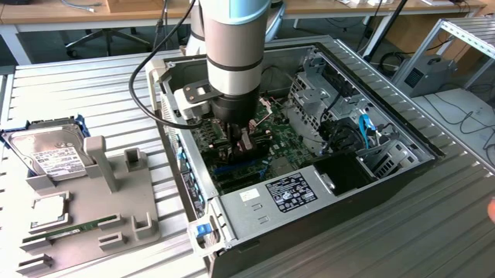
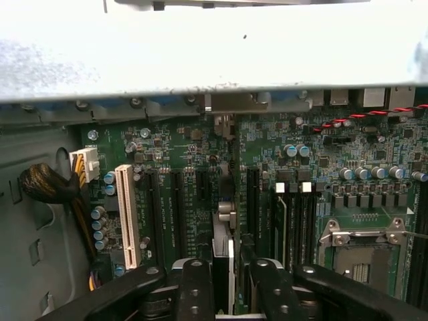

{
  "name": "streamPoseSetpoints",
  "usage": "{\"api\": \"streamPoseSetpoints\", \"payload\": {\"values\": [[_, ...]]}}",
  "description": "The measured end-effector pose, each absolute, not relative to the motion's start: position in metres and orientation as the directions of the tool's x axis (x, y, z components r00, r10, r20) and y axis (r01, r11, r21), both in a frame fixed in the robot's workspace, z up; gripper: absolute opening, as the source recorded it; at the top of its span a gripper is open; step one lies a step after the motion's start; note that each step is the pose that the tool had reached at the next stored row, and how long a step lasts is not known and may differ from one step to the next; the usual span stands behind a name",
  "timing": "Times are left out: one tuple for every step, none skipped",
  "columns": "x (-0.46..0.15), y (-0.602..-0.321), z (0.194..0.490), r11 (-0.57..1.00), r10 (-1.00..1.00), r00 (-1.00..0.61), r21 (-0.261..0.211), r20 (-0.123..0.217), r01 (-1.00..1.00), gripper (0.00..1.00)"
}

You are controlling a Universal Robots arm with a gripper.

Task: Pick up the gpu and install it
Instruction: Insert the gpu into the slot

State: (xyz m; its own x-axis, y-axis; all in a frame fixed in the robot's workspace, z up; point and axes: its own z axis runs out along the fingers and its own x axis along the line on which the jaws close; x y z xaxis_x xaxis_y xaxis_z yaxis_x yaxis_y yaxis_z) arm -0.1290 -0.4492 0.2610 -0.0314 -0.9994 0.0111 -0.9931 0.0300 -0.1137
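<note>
The gpu (image 2: 224, 224) shows edge-on as a thin dark card, standing upright between my fingers (image 2: 194, 284). My gripper (image 2: 227, 277) is shut on it. The card runs from the gripper toward the case's rear wall, in line with the black expansion slots on the green motherboard (image 2: 180, 154). In the exterior view my gripper (image 1: 241, 145) reaches down into the open computer case (image 1: 255, 223), with the dark gpu (image 1: 247, 152) low over the board. Whether the card's lower edge touches a slot is hidden.
On the motherboard are a white slot (image 2: 125, 214), memory sticks (image 2: 294, 221) and the processor socket (image 2: 364, 247). On the exterior view's left, a grey fixture (image 1: 93, 191) holds a hard drive (image 1: 50, 153), a processor chip (image 1: 48, 211) and a green memory stick (image 1: 73, 227).
</note>
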Motion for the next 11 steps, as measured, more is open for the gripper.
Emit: {"api": "streamPoseSetpoints", "payload": {"values": [[-0.1291, -0.4489, 0.2609, 0.029, -0.999, -0.031, -0.114, 0.011, -0.993, 0.26], [-0.1291, -0.4488, 0.2609, 0.029, -0.999, -0.030, -0.114, 0.011, -0.993, 0.26], [-0.1291, -0.4487, 0.2608, 0.028, -0.999, -0.030, -0.114, 0.011, -0.993, 0.26], [-0.1291, -0.4485, 0.2608, 0.027, -1.000, -0.029, -0.114, 0.011, -0.993, 0.26], [-0.1291, -0.4482, 0.2608, 0.026, -1.000, -0.028, -0.114, 0.011, -0.993, 0.26], [-0.1291, -0.4480, 0.2607, 0.025, -1.000, -0.026, -0.114, 0.011, -0.993, 0.26], [-0.1291, -0.4480, 0.2607, 0.023, -1.000, -0.025, -0.114, 0.011, -0.993, 0.26], [-0.1291, -0.4480, 0.2605, 0.022, -1.000, -0.023, -0.114, 0.011, -0.993, 0.26], [-0.1291, -0.4479, 0.2600, 0.020, -1.000, -0.022, -0.114, 0.011, -0.993, 0.26], [-0.1291, -0.4479, 0.2598, 0.019, -1.000, -0.020, -0.114, 0.011, -0.993, 0.26], [-0.1291, -0.4479, 0.2594, 0.016, -1.000, -0.018, -0.114, 0.011, -0.993, 0.26]]}}
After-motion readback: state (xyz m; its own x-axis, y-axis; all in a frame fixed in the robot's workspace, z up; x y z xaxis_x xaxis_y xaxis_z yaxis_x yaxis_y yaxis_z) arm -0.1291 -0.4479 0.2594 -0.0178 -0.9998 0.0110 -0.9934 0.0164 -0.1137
